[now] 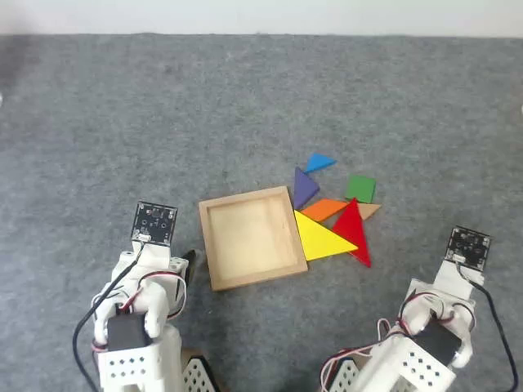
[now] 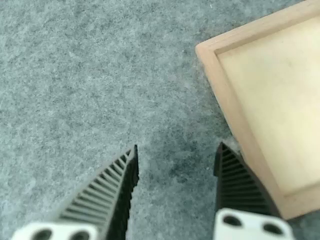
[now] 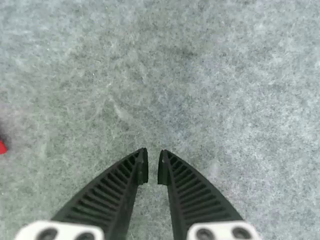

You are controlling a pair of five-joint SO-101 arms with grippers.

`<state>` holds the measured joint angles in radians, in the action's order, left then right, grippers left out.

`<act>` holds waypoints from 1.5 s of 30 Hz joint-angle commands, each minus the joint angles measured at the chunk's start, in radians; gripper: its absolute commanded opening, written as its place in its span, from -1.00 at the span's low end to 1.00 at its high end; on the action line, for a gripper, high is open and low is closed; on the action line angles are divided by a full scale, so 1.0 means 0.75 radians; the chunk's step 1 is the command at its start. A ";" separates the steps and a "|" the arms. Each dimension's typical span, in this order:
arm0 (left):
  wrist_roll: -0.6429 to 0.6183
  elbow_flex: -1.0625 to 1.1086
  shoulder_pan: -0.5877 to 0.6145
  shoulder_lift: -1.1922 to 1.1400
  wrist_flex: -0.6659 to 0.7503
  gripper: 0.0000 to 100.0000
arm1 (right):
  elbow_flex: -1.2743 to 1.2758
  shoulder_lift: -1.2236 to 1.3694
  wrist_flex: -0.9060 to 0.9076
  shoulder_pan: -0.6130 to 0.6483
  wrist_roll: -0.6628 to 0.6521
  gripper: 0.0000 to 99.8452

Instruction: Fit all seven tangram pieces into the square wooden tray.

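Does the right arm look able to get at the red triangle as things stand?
Probably yes. The red triangle faces the right arm across bare carpet, with nothing between. The right gripper is only part open, so it must open wider first.

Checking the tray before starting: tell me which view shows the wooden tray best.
The high view: the whole wooden tray, all four rims and its bare floor, lies beside the coloured pieces. The left wrist view catches two corners and part of the floor near the left gripper. The right wrist view looks at carpet.
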<state>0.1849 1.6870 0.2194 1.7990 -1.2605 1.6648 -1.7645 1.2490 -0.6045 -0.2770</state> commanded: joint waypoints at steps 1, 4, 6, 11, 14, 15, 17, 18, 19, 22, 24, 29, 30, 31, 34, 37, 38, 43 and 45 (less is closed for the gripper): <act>0.008 -0.005 0.004 0.025 -0.006 -0.52 | 0.029 0.007 0.011 -0.015 -0.016 -0.88; 0.008 -0.005 -0.002 0.025 -0.006 -0.52 | 0.029 0.007 0.011 -0.015 -0.016 -0.88; 0.006 -0.005 0.006 0.025 -0.006 -0.52 | 0.029 0.007 0.011 -0.015 -0.016 -0.88; 0.008 -0.005 0.008 0.025 -0.006 -0.52 | 0.029 0.007 0.011 -0.015 -0.016 -0.88; 0.008 -0.005 0.004 0.025 -0.006 -0.52 | 0.029 0.007 0.013 -0.017 -0.016 -0.88; 0.008 -0.005 -0.004 0.025 -0.006 -0.52 | 0.029 0.007 0.011 -0.024 -0.016 -0.88; 0.008 -0.005 0.002 0.025 -0.006 -0.52 | 0.027 0.007 0.011 -0.015 -0.016 -0.88; 0.006 -0.005 0.014 0.025 -0.006 -0.52 | 0.027 0.007 0.013 -0.007 -0.016 -0.88; 0.008 -0.005 0.014 0.025 -0.006 -0.52 | 0.027 0.007 0.013 -0.009 -0.016 -0.88; 0.008 -0.005 0.012 0.025 -0.006 -0.52 | 0.027 0.007 0.013 -0.011 -0.016 -0.88; 0.008 -0.005 0.018 0.025 -0.006 -0.52 | 0.027 0.007 0.013 -0.011 -0.016 -0.88; 0.008 -0.005 0.018 0.025 -0.006 -0.52 | 0.027 0.007 0.013 -0.011 -0.016 -0.88; 0.008 -0.005 0.018 0.025 -0.006 -0.52 | 0.027 0.007 0.013 -0.011 -0.016 -0.88; 0.008 -0.005 0.018 0.025 -0.006 -0.52 | 0.027 0.007 0.013 -0.011 -0.016 -0.88; 0.008 -0.005 0.018 0.025 -0.006 -0.52 | 0.027 0.007 0.013 -0.011 -0.016 -0.88; 0.008 -0.005 0.018 0.025 -0.006 -0.52 | 0.027 0.007 0.013 -0.011 -0.016 -0.88; 0.008 -0.005 0.018 0.025 -0.006 -0.52 | 0.027 0.007 0.013 -0.011 -0.016 -0.88; 0.008 -0.005 0.018 0.025 -0.006 -0.52 | 0.027 0.007 0.013 -0.011 -0.016 -0.88; 0.008 -0.005 0.018 0.025 -0.006 -0.52 | 0.027 0.007 0.013 -0.011 -0.016 -0.88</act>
<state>0.1849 1.6870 0.2317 1.7990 -1.2605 1.6648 -1.7645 1.2490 -0.6076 -0.2770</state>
